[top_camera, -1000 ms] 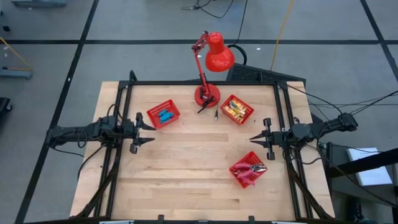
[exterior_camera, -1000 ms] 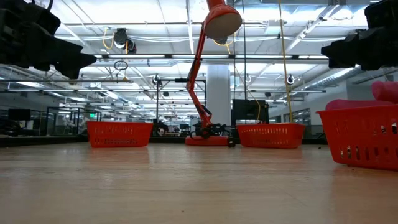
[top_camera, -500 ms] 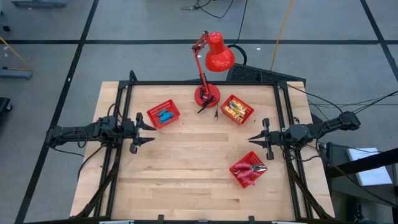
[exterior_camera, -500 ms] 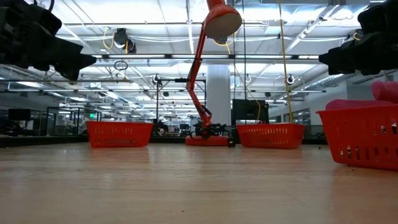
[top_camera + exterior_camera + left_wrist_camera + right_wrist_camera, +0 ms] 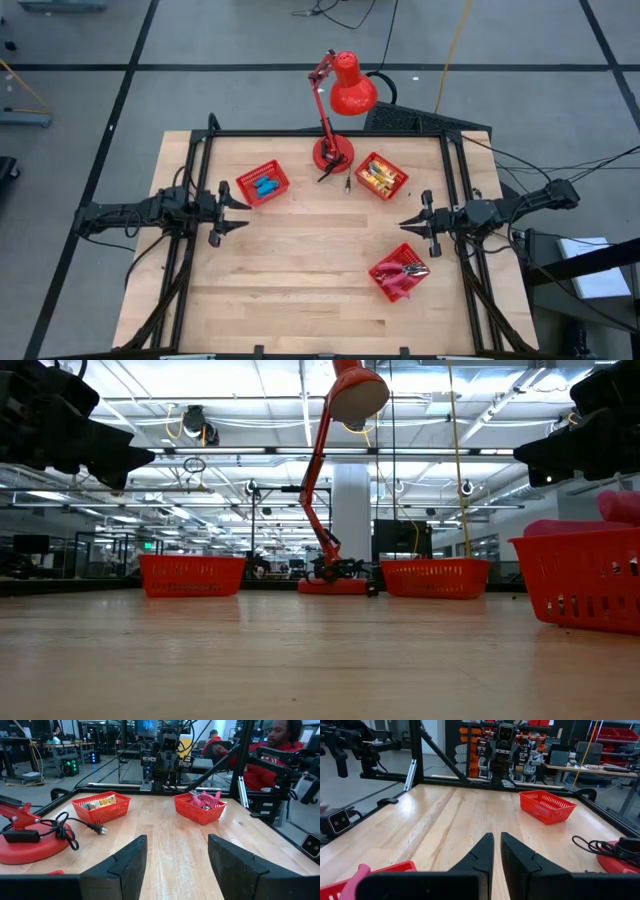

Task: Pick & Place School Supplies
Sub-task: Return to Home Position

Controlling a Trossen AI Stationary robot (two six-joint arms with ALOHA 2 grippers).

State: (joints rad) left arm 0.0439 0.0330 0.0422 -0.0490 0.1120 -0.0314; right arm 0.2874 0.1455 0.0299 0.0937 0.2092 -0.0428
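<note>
Three red mesh baskets stand on the wooden table. The far-left basket (image 5: 263, 185) holds light-blue blocks, the far-right basket (image 5: 381, 177) holds yellow-and-white packets, and the near-right basket (image 5: 400, 272) holds pink-handled pliers (image 5: 202, 799). My left gripper (image 5: 243, 213) hovers open above the table's left side, just near of the blue-block basket. My right gripper (image 5: 402, 222) hovers shut above the right side, between the two right-hand baskets. In the left wrist view the left gripper (image 5: 177, 840) holds nothing. In the right wrist view the right gripper (image 5: 497, 836) holds nothing.
A red desk lamp (image 5: 340, 100) stands at the table's far edge, and its cord and plug (image 5: 347, 184) lie beside its base. A black frame (image 5: 200, 140) runs around the table. Bare wood lies across the middle (image 5: 320, 240) and near side. A person in red (image 5: 270, 755) sits beyond the right edge.
My right gripper has turned slightly in place and stayed shut. The left arm and all baskets have kept still.
</note>
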